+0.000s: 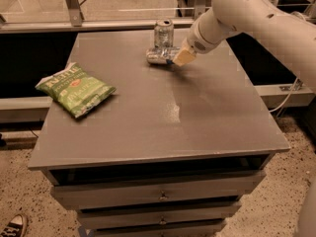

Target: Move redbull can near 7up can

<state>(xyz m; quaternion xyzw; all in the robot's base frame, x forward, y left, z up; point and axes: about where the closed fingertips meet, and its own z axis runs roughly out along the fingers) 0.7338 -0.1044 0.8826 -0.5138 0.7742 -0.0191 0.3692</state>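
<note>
The redbull can (159,56), slim and silver with blue patches, lies on its side on the grey table (163,112) at the back middle. The 7up can (163,33), stouter with a pull-tab top, stands upright just behind it, almost touching. My gripper (178,58) comes in from the upper right on the white arm (247,14). Its tan fingers (184,57) are opening at the right end of the redbull can, low over the tabletop.
A green chip bag (75,89) lies at the table's left side. The table has drawers (160,196) below its front edge. A metal rail (94,24) runs behind the table. A shoe (14,227) shows at the bottom left on the floor.
</note>
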